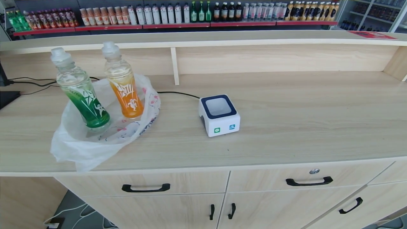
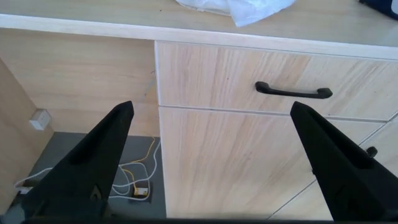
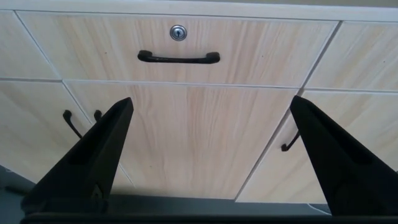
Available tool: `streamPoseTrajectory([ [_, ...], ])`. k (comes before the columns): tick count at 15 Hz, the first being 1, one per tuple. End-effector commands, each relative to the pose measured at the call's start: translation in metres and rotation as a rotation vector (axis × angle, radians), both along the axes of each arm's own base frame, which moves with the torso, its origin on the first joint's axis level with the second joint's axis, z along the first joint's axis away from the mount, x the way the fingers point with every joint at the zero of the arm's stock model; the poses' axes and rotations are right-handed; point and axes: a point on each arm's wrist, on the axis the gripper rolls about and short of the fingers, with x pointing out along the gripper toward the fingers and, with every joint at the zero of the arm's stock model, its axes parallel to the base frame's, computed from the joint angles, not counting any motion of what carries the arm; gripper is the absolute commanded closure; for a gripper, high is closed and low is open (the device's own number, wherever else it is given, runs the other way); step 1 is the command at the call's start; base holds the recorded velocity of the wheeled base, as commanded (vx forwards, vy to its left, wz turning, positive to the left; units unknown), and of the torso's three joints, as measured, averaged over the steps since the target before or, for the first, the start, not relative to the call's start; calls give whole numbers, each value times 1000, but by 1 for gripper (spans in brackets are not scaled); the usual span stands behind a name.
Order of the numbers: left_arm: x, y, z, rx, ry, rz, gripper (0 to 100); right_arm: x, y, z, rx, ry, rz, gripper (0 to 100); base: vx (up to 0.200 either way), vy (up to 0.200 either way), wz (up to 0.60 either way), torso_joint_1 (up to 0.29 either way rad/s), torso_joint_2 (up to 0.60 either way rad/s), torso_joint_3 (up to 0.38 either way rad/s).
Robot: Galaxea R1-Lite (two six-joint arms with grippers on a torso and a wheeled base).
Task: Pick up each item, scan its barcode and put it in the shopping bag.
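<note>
Head view: green bottle (image 1: 83, 95) and orange bottle (image 1: 124, 86) both stand within the crumpled white shopping bag (image 1: 95, 143), which is spread low on the wooden counter (image 1: 286, 121). The bottles are near each other but not touching. Scanner (image 1: 218, 115), a white box with a dark-framed window on top, sits on the counter to the right of the bag, apart from it, with a black cable (image 1: 178, 93) running off behind it. Neither bottle is anywhere near a set of jaws.

Left wrist view: left gripper (image 2: 212, 106) has its jaws spread wide with nothing between them. Straight ahead of the gap is the cabinet front, with a black drawer handle (image 2: 293, 92) beyond the fingertips. Farther past them, a fold of the bag (image 2: 249, 9) lies just short of the counter edge.

Right wrist view: right gripper (image 3: 212, 99) has its jaws equally wide and also empty. Ahead of the gap is a drawer front with a round lock (image 3: 178, 32) and a black handle (image 3: 178, 58) just beneath it. Cabinet doors face the fingertips.
</note>
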Motion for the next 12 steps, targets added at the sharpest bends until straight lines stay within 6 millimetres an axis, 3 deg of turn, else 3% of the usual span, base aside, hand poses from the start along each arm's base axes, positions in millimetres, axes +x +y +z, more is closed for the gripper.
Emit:
streamPoseTrajectory([
  [1, 0, 0, 0, 1, 1, 1, 0, 0, 0, 0, 6, 0, 1, 0, 0, -200, 0, 2, 7, 2],
  [2, 0, 0, 0, 1, 1, 1, 0, 0, 0, 0, 4, 0, 1, 0, 0, -200, 0, 2, 2, 2],
  [7, 0, 0, 0, -1, 1, 1, 0, 0, 0, 0, 6, 0, -1, 0, 0, 0, 0, 0, 0, 0],
  [12, 0, 0, 0, -4, 0, 1, 0, 0, 0, 0, 6, 0, 1, 0, -200, 0, 0, 1, 3, 0],
])
